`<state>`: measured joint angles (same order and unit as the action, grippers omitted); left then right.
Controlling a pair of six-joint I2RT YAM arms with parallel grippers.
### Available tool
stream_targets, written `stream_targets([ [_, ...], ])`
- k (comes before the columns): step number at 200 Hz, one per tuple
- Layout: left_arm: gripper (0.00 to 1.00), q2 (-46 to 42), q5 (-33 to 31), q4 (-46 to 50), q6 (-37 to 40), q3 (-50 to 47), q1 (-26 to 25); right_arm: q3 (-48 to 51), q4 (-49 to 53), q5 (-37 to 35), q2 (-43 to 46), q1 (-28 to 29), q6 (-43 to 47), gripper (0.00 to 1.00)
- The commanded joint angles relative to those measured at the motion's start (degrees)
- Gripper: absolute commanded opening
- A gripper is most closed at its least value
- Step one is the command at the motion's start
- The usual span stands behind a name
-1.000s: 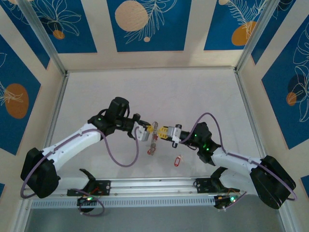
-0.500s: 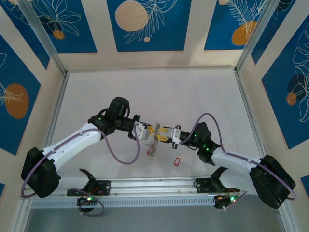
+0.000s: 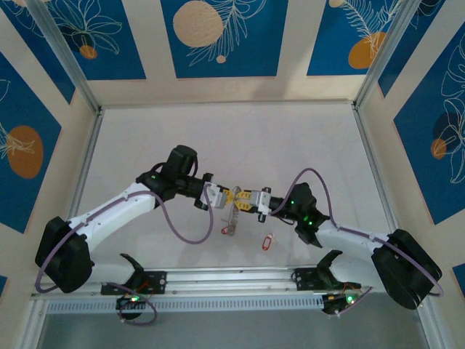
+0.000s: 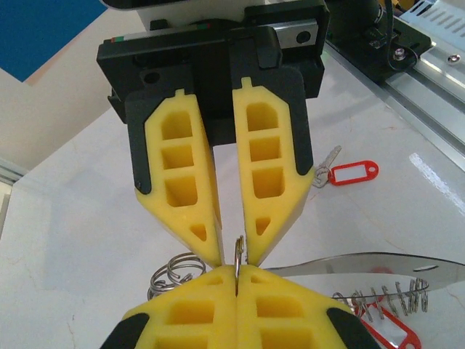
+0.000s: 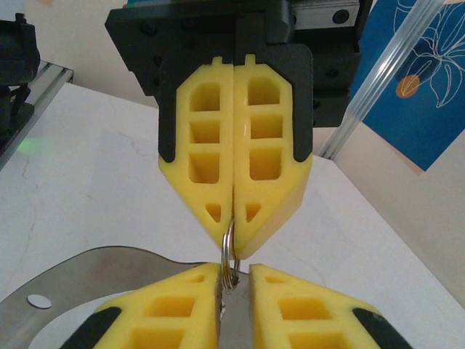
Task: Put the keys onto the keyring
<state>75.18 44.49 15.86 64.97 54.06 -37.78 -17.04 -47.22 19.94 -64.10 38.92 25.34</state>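
Observation:
My left gripper [image 3: 224,195] and right gripper [image 3: 248,199] meet tip to tip above the table's middle. Between them stands the keyring [image 4: 238,251], a thin silvery ring seen edge-on. The left gripper [image 4: 237,267] is shut on it. The right gripper [image 5: 234,270] has its jaws a narrow gap apart, with the keyring [image 5: 229,251] in that gap against one finger. A flat silvery band [image 4: 378,263] with wire coils [image 4: 174,270] and a red tag [image 4: 389,331] hangs from the ring. One of the keys [image 4: 327,161], with a red tag [image 3: 267,241], lies loose on the table.
The white table [image 3: 218,138] is walled by blue-and-cream panels on three sides. An aluminium rail [image 3: 232,280] carrying both arm bases runs along the near edge. Purple cables loop beside each forearm.
The two grippers have closed the small gap between them and now meet at the ring. The hanging band and tags swung slightly. The loose key has not moved.

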Motion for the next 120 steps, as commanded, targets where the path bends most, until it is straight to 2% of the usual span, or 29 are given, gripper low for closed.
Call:
stream_targets([
  [1, 0.00, -0.18, 1.13, -0.57, -0.89, 1.91, -0.28, -2.07, -2.04, 0.80, -1.01, -0.15, -0.62, 0.12],
  [8, 0.01, -0.37, 1.21, -0.74, -1.21, 1.91, -0.29, -2.12, -2.17, 0.70, -1.28, -0.16, -0.60, 0.07],
  [16, 0.09, -0.61, 1.30, -0.56, -1.58, 1.96, -0.32, -2.12, -2.38, 0.56, -1.48, -0.16, -0.65, 0.01],
  [30, 0.23, -1.40, 1.33, 1.68, -1.57, 2.52, -0.34, -2.06, -3.10, 0.03, -1.49, -0.16, -0.82, 0.00],
  [35, 0.31, -1.85, 1.11, 2.96, -1.11, 2.58, -0.31, -1.91, -3.56, -0.24, -1.35, -0.16, -0.99, 0.00],
  [45, 0.58, -2.83, 0.16, 5.67, 0.07, 2.80, -0.27, -1.61, -4.64, -0.52, -0.98, -0.16, -1.24, 0.00],
  [48, 0.62, -3.15, -0.32, 6.37, 0.29, 2.88, -0.23, -1.45, -4.97, -0.52, -0.88, -0.22, -1.19, 0.00],
  [69, 0.64, -5.69, -2.96, 9.82, 0.74, 2.57, 0.43, -0.34, -8.13, 1.23, -0.66, -0.66, -0.83, 0.00],
  [90, 0.64, -7.85, -2.10, 9.66, -0.58, 1.56, 0.88, 0.72, -12.40, 4.57, -1.29, -1.16, 0.34, 0.00],
  [120, 0.58, -9.48, -0.30, 8.77, -2.02, 0.73, 0.88, 1.31, -17.75, 7.50, -2.85, -1.35, 3.60, 0.00],
])
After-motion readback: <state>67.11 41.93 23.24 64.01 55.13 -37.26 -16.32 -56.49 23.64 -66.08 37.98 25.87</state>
